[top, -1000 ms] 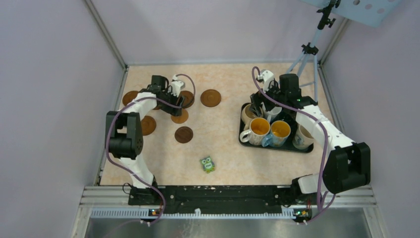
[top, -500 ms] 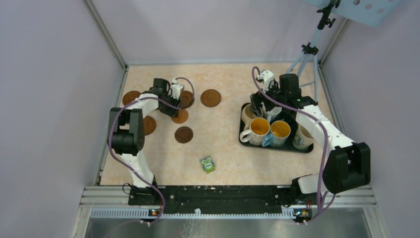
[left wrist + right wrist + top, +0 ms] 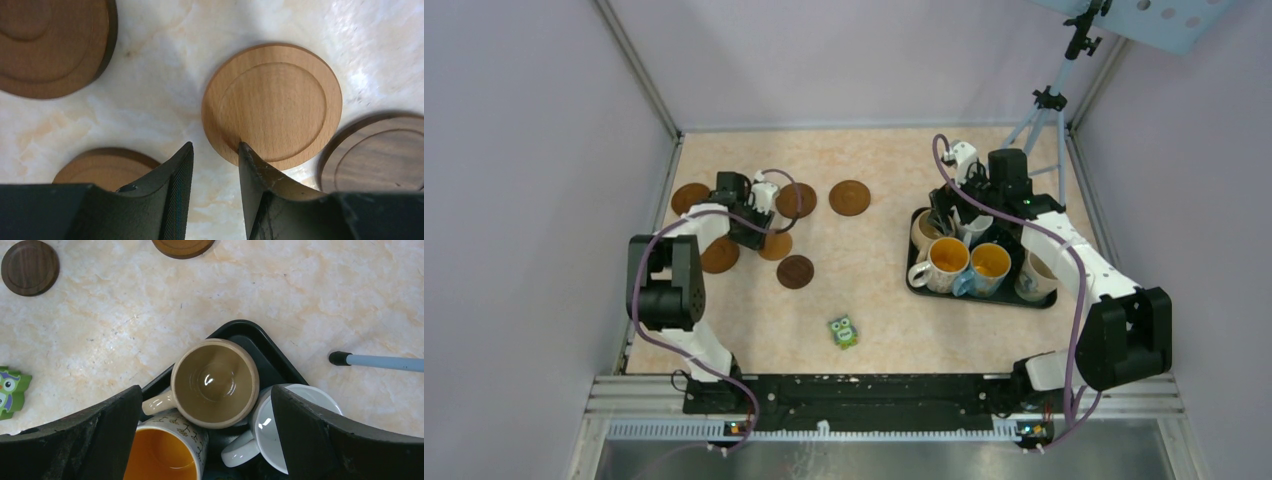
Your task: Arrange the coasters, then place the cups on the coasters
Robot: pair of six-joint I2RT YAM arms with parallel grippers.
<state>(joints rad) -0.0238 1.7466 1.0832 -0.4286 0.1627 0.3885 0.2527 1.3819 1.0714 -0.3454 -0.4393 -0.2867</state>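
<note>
On the left side of the table the coasters lie flat and spread out, and the left arm is the one close to them. The left gripper is down low among them, with its two fingers close together and only a small gap between. The near edge of the tan coaster sits in that gap. One finger touches the rim and the other has a thin strip of table next to it, so I cannot tell if the pinch is tight yet. Most of the tan coaster lies ahead of the fingers and a bit to the right in the wrist view. It is round, so it has no long way to line up with. A dark coaster lies just beside it on that side, so I think any slide that way has little room. More toward the middle, a small green owl stands by itself near the front. On the right, the cups are all packed in the black tray, none on a coaster yet. The right gripper hangs over them with its fingers spread wide and nothing in them. A beige cup and a white cup sit right under the wide gap, so the right arm is the near one for cups.
</note>
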